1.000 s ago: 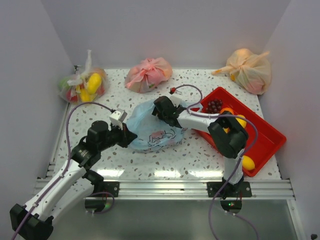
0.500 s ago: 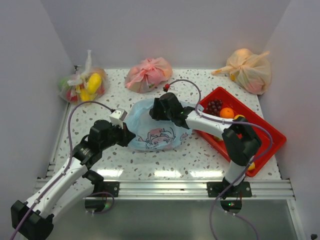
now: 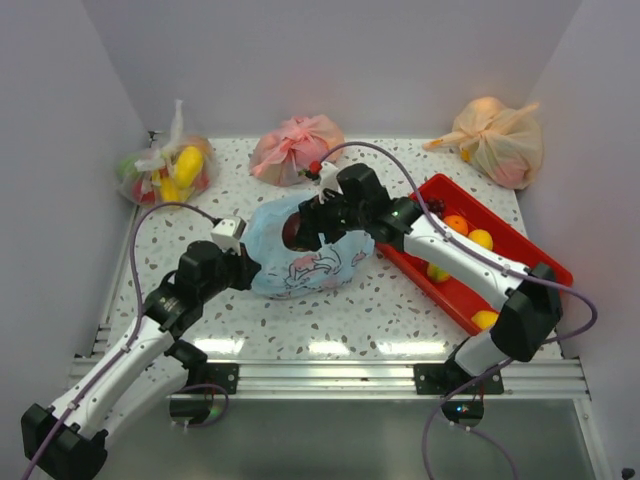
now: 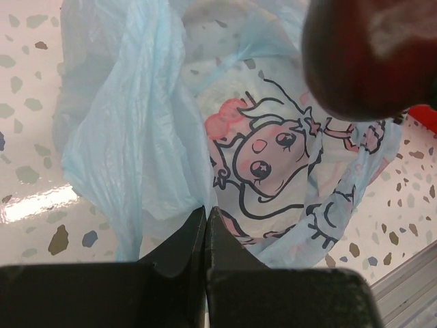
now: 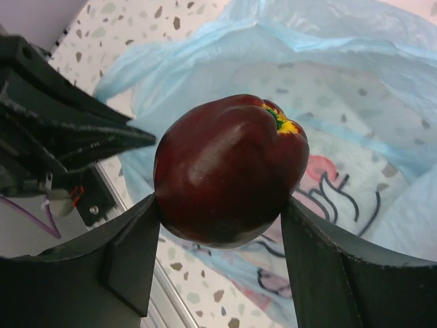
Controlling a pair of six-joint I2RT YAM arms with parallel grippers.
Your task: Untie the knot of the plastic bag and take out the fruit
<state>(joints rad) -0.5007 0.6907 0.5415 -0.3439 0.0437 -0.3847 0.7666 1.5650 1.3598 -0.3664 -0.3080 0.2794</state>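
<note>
The round dark red toy fruit [image 5: 229, 167] sat clear of the thin light blue plastic bag with the cartoon print [image 3: 300, 268], above the bag's middle, clamped between both fingers of the right gripper [image 5: 222, 225], whose jaws were spread to the fruit's full width. One second earlier that gripper had been down in the bag mouth with no fruit showing. It had since risen with the fruit, and the bag had slid slightly toward 9 o'clock. No tied knot was visible and the mouth lay open, so untying was judged complete and removal in progress. The left gripper [image 4: 206, 225], at the bag's 8 o'clock edge, had its jaws fully together on a fold of blue plastic. The top view showed that pinch, and the right wrist view alone showed both jaw contacts and the yellow stem mark. The top view showed the red rectangular tray [image 3: 540, 270] at 3 o'clock.
</note>
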